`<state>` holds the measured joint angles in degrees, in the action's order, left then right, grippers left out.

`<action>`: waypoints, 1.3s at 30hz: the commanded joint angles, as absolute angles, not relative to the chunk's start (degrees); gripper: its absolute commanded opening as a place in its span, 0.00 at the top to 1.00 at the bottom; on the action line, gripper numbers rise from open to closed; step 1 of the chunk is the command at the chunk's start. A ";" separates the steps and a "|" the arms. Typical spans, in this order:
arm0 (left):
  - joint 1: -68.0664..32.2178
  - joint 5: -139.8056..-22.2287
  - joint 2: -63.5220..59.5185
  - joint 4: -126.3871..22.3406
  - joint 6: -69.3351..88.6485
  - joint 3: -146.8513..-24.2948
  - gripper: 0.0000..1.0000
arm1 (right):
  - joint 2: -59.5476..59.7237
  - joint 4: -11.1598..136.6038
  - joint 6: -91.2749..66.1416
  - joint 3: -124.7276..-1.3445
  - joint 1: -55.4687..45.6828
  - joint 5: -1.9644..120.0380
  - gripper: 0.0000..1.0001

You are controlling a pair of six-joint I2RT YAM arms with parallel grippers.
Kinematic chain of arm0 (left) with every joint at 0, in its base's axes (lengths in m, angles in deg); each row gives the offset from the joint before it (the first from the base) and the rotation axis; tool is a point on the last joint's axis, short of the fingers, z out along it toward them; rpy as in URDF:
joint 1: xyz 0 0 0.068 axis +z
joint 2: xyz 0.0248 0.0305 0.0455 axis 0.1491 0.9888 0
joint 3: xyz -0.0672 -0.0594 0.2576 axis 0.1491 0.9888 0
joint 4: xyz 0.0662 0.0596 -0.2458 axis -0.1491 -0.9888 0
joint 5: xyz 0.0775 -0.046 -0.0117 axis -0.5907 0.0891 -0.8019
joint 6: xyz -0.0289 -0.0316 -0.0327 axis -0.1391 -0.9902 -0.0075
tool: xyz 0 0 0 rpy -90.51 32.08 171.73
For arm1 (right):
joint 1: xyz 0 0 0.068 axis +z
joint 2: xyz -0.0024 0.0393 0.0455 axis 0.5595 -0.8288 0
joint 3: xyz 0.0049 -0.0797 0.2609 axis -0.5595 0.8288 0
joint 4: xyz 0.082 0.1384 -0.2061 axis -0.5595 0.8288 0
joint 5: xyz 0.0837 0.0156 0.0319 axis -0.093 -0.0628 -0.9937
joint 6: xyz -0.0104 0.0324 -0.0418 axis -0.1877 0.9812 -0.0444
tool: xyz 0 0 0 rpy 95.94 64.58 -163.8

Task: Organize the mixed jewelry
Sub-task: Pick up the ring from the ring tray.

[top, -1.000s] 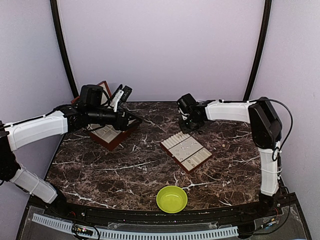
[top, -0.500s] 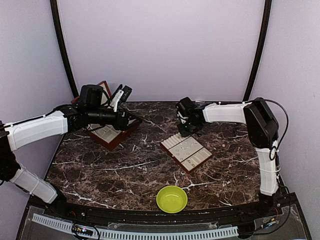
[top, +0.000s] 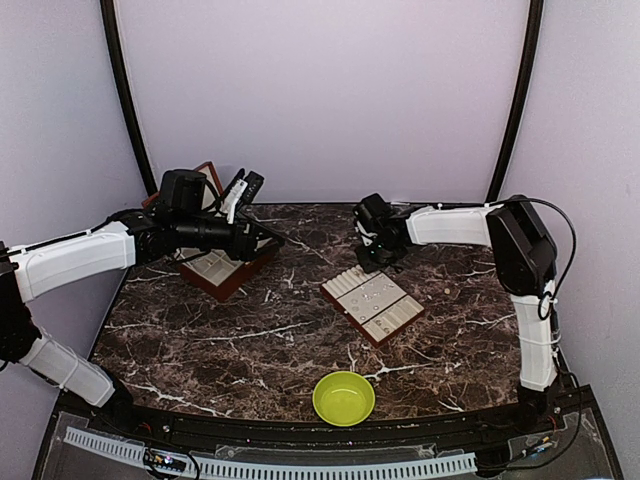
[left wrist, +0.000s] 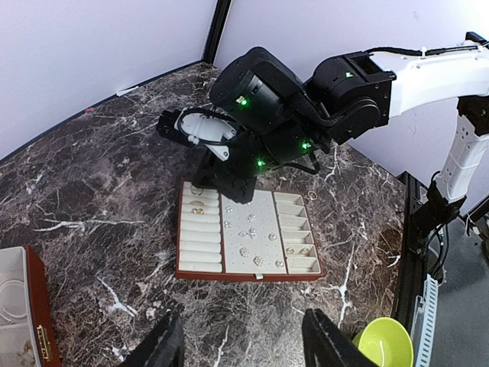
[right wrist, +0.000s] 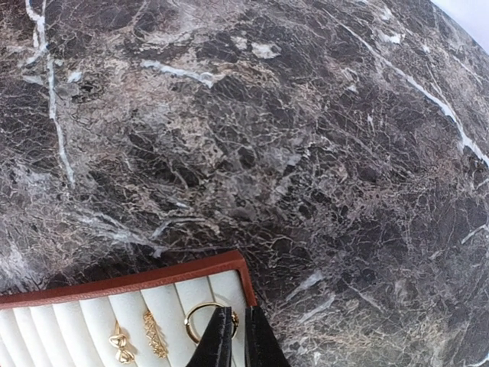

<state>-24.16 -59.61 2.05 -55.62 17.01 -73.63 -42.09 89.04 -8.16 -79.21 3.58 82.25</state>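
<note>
Far left of the overhead frame, the left arm (top: 75, 255) hangs above the hinged box (top: 222, 272), whose lid stands up. Its jaws are spread wide: its own camera shows the fingertips (left wrist: 164, 350) apart at the bottom edge, with nothing between them. My read is that it's holding off, keeping a clear look at the work and staying out of its partner's way.

Middle of the frame now. The tray (top: 400, 328) sits skewed on the counter (top: 230, 330) and already carries the mixed jewelry (left wrist: 252, 233): rings in the rolled rows, pale studs on the flat panel, more in the small compartments. The green bowl (top: 344, 397) sits at bottom centre, well apart from the action.

Over to the right, the right arm (top: 455, 222) reaches across to the tray's upper corner. Its jaws are pressed almost together, pinching the rim of a gold ring (right wrist: 197, 315) in the end slot beside the red-brown edge. A bow-shaped piece (right wrist: 121, 342) and a slim bar piece (right wrist: 154, 336) sit in neighbouring slots. A tight, upright grip looks like the way to wedge something that thin into a slit. One loose ring (left wrist: 311, 196) lies on the counter just past the tray, likely next.
</note>
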 commanded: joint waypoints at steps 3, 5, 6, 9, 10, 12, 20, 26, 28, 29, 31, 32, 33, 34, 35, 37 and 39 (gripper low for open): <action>-23.85 -59.52 0.29 -56.49 16.73 -73.55 0.44 | -43.76 87.22 -8.04 -79.56 3.16 81.17 0.93; -23.86 -59.55 0.29 -56.44 16.74 -73.54 0.44 | -43.85 86.94 -8.17 -79.43 3.09 80.78 0.93; -23.86 -59.50 0.29 -56.44 16.77 -73.53 0.44 | -43.90 86.79 -8.21 -79.42 3.07 80.59 0.93; -23.86 -59.60 0.44 -56.49 16.84 -73.45 0.44 | -44.01 86.56 -8.27 -79.38 3.07 80.79 1.00; -23.86 -59.68 0.45 -56.41 16.80 -73.40 0.44 | -43.81 86.44 -8.28 -79.23 3.07 80.91 1.00; -23.86 -59.85 0.48 -56.16 16.53 -73.23 0.44 | -43.00 85.94 -8.42 -78.58 3.07 81.10 1.00; -23.86 -59.58 0.90 -51.75 12.51 -72.03 0.44 | -36.61 83.03 -8.93 -73.48 3.07 82.43 1.00; -23.92 -61.97 1.40 -51.20 10.95 -72.87 0.45 | -30.43 79.50 -8.18 -68.16 3.07 81.65 1.00; -24.17 -62.68 1.71 -49.58 9.03 -72.67 0.45 | -27.79 76.91 -7.74 -65.37 3.03 80.78 1.00; -24.32 -63.06 1.88 -47.80 7.48 -72.36 0.45 | -26.41 75.82 -7.53 -63.87 3.06 80.28 1.00; -25.36 -64.90 2.34 -44.75 5.49 -71.57 0.45 | -23.60 73.58 -7.18 -60.88 3.07 78.98 1.00; -26.58 -66.66 2.82 -43.64 4.84 -71.41 0.44 | -22.22 72.42 -6.99 -59.33 3.11 78.14 1.00; -27.15 -67.42 3.09 -41.59 3.56 -71.04 0.45 | -20.72 71.27 -6.88 -57.91 3.13 77.36 1.00; -28.48 -68.96 3.96 -40.48 2.86 -70.92 0.45 | -19.17 70.19 -6.82 -56.37 3.20 76.48 1.00; -29.11 -69.58 4.45 -38.30 1.33 -70.83 0.45 | -17.68 69.07 -6.68 -54.92 3.31 75.66 1.00; -30.97 -71.03 6.25 -35.13 -1.21 -70.91 0.45 | -14.52 66.58 -6.47 -51.56 3.62 74.65 1.00; -32.69 -71.84 8.18 -32.00 -3.58 -71.26 0.45 | -11.20 63.94 -6.23 -48.20 4.08 74.08 1.00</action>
